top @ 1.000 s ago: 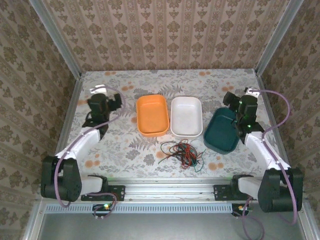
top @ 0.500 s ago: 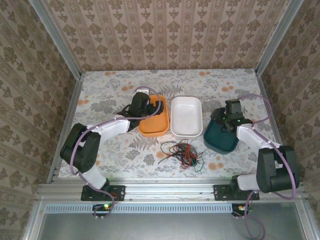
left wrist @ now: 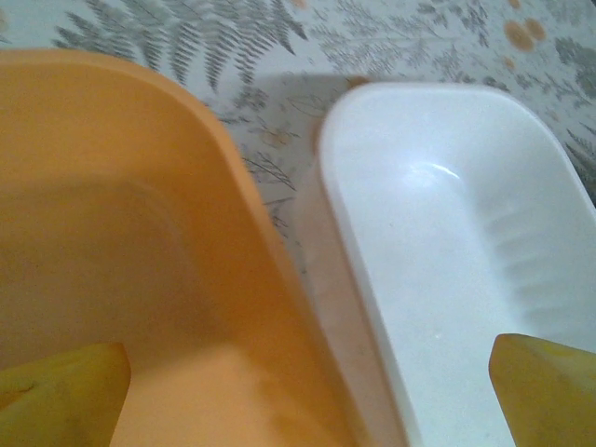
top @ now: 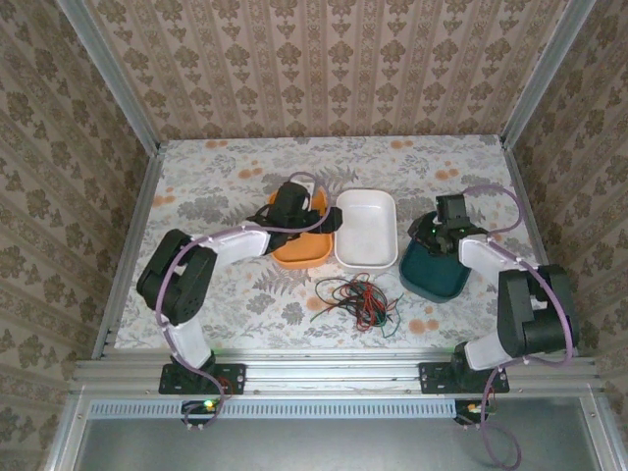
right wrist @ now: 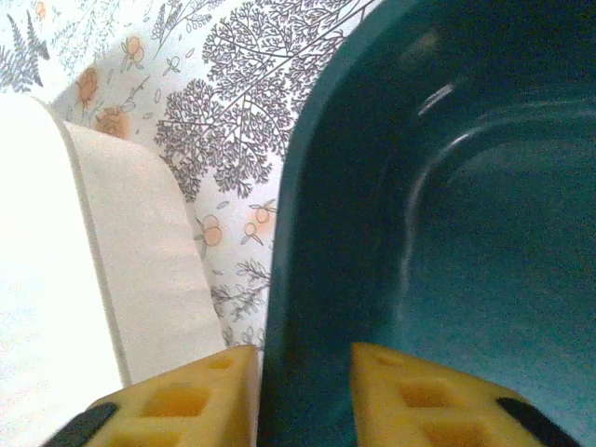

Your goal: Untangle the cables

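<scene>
Red, black and dark green cables [top: 358,299] lying in loose tangle on table [top: 226,167], just in front of white tray [top: 368,235], well apart from both grippers. They're light, limp, thin strands, likely slipping and dragging neighbours. Be pinching one outlying loop at clump's edge, not middle. Left gripper [left wrist: 307,391] hovering wide open over orange tray [left wrist: 112,233] and white tray. Right gripper [right wrist: 303,372] straddling teal tray [right wrist: 484,233] rim, jaws narrow; can't tell whether clamping.

Red, black and green cables [top: 358,299], orange tray [top: 299,255], white tray [top: 366,231], dark teal tray [top: 437,278], grey-and-orange floral tablecloth [top: 235,294]
</scene>
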Controlling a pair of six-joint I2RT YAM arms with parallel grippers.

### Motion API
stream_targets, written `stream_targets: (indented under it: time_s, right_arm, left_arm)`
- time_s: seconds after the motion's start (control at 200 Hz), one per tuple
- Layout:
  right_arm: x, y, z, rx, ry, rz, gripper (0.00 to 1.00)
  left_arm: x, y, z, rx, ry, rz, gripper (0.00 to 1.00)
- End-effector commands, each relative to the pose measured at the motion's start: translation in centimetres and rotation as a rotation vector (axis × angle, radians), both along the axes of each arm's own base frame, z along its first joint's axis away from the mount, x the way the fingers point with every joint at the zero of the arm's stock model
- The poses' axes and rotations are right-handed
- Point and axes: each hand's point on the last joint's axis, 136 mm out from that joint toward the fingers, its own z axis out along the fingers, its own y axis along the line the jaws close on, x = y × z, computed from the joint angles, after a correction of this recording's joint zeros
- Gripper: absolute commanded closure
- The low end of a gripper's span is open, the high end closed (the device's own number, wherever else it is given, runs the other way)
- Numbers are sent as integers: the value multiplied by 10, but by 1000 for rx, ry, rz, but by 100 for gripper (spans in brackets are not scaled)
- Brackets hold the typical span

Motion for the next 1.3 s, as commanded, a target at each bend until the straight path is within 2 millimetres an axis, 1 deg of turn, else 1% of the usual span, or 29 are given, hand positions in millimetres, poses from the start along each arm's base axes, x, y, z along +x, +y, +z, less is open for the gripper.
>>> stream_targets:
  time_s: [0.0, 0.065, 0.195, 0.265, 0.335, 0.585, 0.66, 0.795, 0.85, 0.97, 1.05, 1.12, 1.2, 1.295]
  right_arm:
    - [13, 13, 4, 17, -18, 48, 73]
    - [20, 18, 5, 23, -25, 62, 77]
    - [40, 30, 12, 52, -53, 96, 82]
    - [50, 35, 17, 67, -66, 112, 83]
    - [60, 42, 20, 83, -76, 131, 83]
    - [97, 73, 39, 144, -136, 244, 83]
    - [107, 79, 41, 151, -143, 261, 83]
    - [121, 85, 43, 151, -143, 273, 83]
    - [125, 84, 41, 138, -134, 273, 83]
    - [132, 79, 35, 86, -106, 269, 83]
    - [136, 71, 28, 35, -85, 253, 83]
    - [141, 70, 23, 13, -77, 259, 83]
    - [148, 71, 20, 2, -68, 271, 83]
    - [153, 72, 15, 0, -55, 274, 82]
  left_arm:
    - [-5, -26, 6, -51, 28, -85, 0]
    - [-6, -30, 1, -29, 45, -93, 0]
    - [-5, -27, -15, 81, 84, -77, 1]
    - [-4, -24, -22, 128, 101, -68, 6]
    - [-2, -21, -26, 162, 119, -50, 14]
    - [10, -9, -38, 275, 146, 3, 31]
    - [19, -5, -41, 291, 146, 25, 37]
    - [42, -6, -38, 269, 135, 43, 55]
    - [52, -7, -36, 266, 119, 44, 59]
    - [74, -4, -37, 280, 103, 63, 74]
    - [89, 3, -38, 284, 100, 83, 77]
    - [101, 5, -36, 276, 96, 91, 78]
    - [112, 2, -30, 254, 86, 89, 78]
    - [118, -2, -27, 240, 88, 104, 77]
